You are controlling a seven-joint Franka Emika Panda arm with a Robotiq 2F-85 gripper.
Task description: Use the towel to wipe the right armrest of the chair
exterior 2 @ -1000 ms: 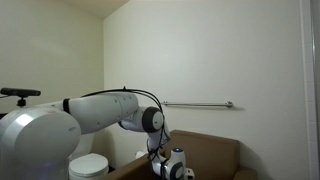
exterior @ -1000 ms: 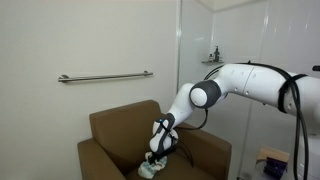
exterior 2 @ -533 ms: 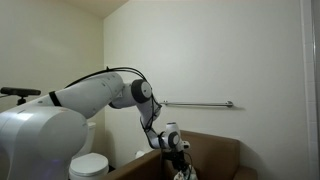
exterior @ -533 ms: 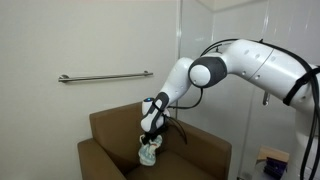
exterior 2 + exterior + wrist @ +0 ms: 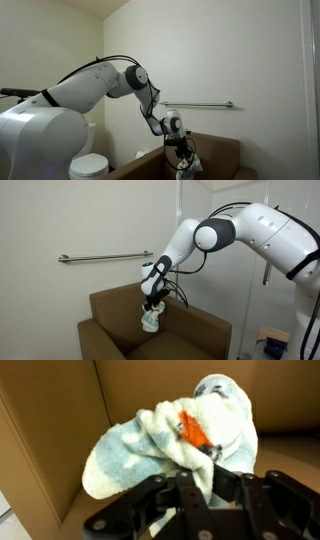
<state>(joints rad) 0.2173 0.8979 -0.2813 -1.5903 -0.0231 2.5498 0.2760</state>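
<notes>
My gripper (image 5: 152, 306) is clamped on a bunched fold of the towel (image 5: 150, 322), which hangs limp at six o'clock beneath it over the chair (image 5: 112, 305) seat; it looks light and floppy, best held bunched, not by a corner.

White arm (image 5: 240, 230) arched over, elbow high, wrist bent down, gripper (image 5: 152, 304) pointing downward, fingers (image 5: 165, 488) pinched together
</notes>
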